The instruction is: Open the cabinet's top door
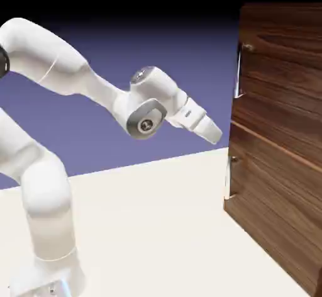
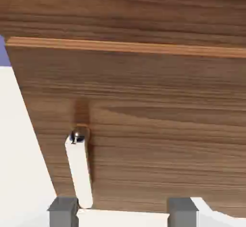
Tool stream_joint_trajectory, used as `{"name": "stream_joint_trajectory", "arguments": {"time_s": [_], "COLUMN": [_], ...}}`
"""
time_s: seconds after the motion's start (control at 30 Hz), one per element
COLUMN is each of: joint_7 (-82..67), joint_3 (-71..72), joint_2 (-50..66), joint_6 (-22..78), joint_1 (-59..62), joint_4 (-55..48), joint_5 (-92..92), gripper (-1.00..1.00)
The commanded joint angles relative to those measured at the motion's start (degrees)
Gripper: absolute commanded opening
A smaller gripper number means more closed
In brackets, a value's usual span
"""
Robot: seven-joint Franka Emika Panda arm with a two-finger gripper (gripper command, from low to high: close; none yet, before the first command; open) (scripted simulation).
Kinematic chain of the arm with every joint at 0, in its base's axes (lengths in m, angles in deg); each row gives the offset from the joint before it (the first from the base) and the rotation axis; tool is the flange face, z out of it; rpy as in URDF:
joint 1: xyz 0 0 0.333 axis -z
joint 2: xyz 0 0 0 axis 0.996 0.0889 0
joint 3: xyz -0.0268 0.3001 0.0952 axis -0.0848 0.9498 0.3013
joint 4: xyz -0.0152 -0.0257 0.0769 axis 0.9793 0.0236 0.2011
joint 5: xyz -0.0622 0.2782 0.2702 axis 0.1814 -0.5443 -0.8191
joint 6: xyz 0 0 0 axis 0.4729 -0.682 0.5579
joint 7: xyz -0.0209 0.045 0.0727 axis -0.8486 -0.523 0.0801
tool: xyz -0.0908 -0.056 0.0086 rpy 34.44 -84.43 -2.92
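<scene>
From here I can see the white, smooth-shelled robot arm (image 1: 148,110) rising at the exterior view's left, bending high up, then dropping forward so that its white two-finger gripper (image 1: 209,130) slants down and toward the dark brown walnut-grain cabinet (image 1: 277,138). It is in open air, apart from the wood, at about the level of the seam between the two doors. The jaws stand apart: in the hand view the two small grey fingertips (image 2: 63,212) are at the bottom edge with a wide gap and nothing clamped between them. The upper dark wood-grain door (image 1: 286,75) is at the exterior view's right, above the gripper's level, with its longer slim silver bar handle (image 1: 238,72) upright along its near edge, untouched. Below is the lower walnut-grain door panel (image 1: 270,207) with a shorter silver handle (image 1: 229,177); this one fills much of the hand view, its squared bar looking nearly white, ending close to one fingertip, though I can't fairly judge from that angle how near they really are. A thin orange-brown strip (image 1: 277,145) divides the panels. The grain runs in long dark streaks, and the cabinet stands by a plain cream tabletop (image 1: 144,226) under a blue-violet backdrop (image 1: 195,56).
</scene>
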Motion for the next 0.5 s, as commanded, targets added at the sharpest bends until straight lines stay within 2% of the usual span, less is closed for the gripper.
{"name": "stream_joint_trajectory", "arguments": {"time_s": [0.0,0.47], "joint_7": [-1.98,-29.73], "joint_3": [0.81,12.07], "joint_2": [-0.12,-1.83], "joint_6": [0.1,1.44], "joint_1": [0.8,11.92], "joint_4": [-0.51,-7.71], "joint_5": [-2.5,-37.39], "gripper": [0.0,0.0]}}
